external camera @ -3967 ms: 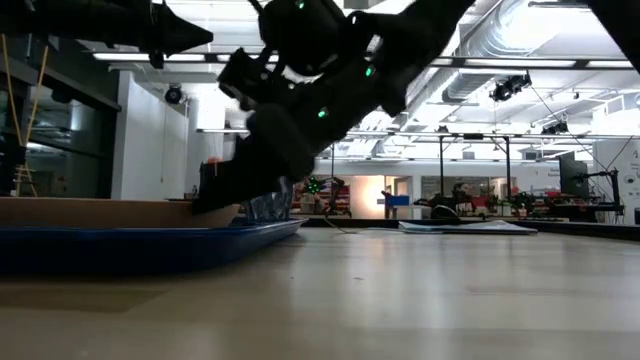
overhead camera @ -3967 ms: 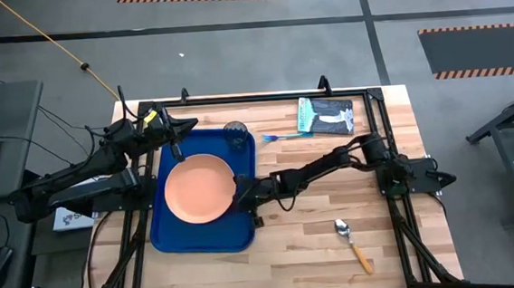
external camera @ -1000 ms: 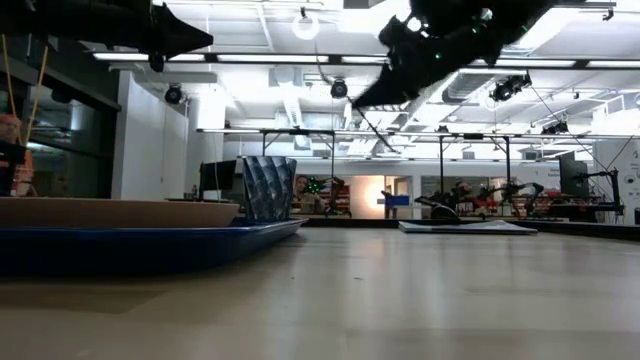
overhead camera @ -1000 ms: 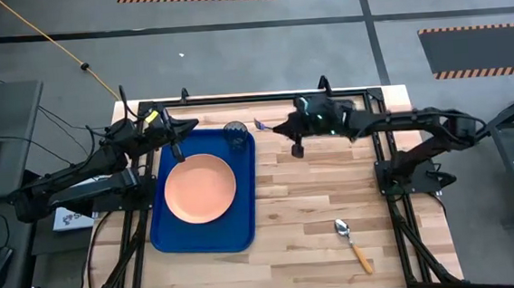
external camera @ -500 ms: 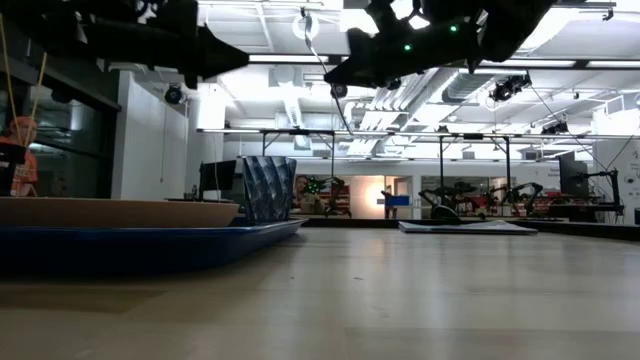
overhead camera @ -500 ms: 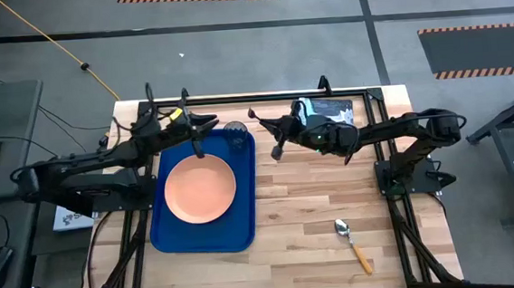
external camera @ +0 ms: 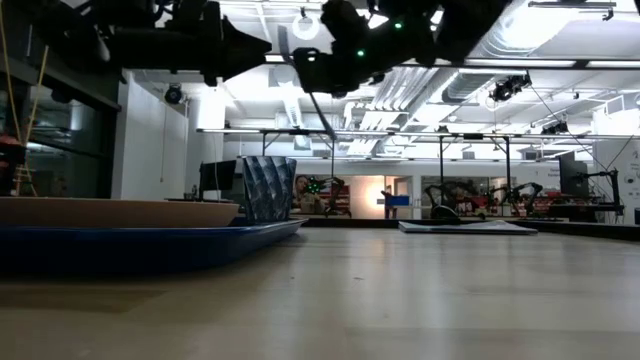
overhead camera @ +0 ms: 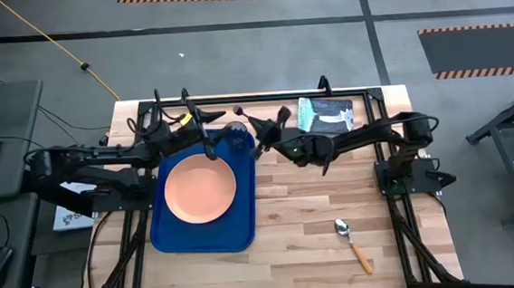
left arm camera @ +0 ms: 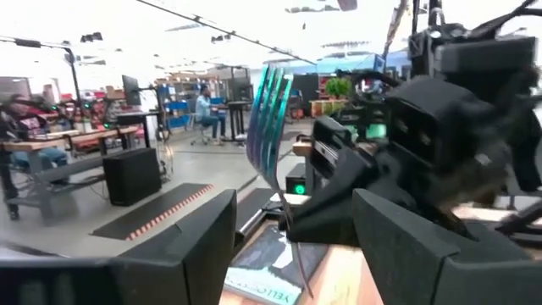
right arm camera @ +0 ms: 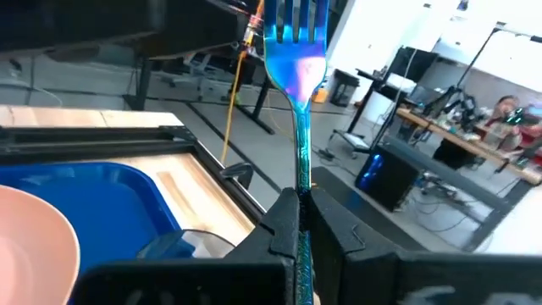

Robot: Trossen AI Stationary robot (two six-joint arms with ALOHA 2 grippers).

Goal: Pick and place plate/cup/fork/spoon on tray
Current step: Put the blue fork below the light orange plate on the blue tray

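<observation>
The dark-blue tray (overhead camera: 245,236) lies at the table's left with the peach plate (overhead camera: 200,189) on it. The grey cup (overhead camera: 235,131) stands on the tray's far right corner. My right gripper (overhead camera: 259,137) hangs just right of the cup, shut on the light-blue fork (right arm camera: 296,59). My left gripper (overhead camera: 209,136) is open above the tray's far edge, left of the cup. It faces the fork (left arm camera: 271,110) without touching it. The spoon (overhead camera: 353,243) lies on the wood near the front right. My right gripper pinches the fork's slim handle (right arm camera: 298,199) between its two fingers, below the tines. The fingers come about level from the table's right side. The fork is lifted clear above the tray's far right corner, and its tines (right arm camera: 295,21) point up above the fingertips.
A teal-and-black packet (overhead camera: 326,115) lies at the table's far edge, right of centre. Black frame rails (overhead camera: 388,207) run along the table's sides. Bare wood (overhead camera: 316,203) stretches between the tray and the spoon. People sit at desks in the room behind.
My right gripper has carried the fork from the far middle of the table leftward to the cup and the tray's far right corner, turning as it went. My left gripper has moved right along the tray's far edge toward the fork and opened.
</observation>
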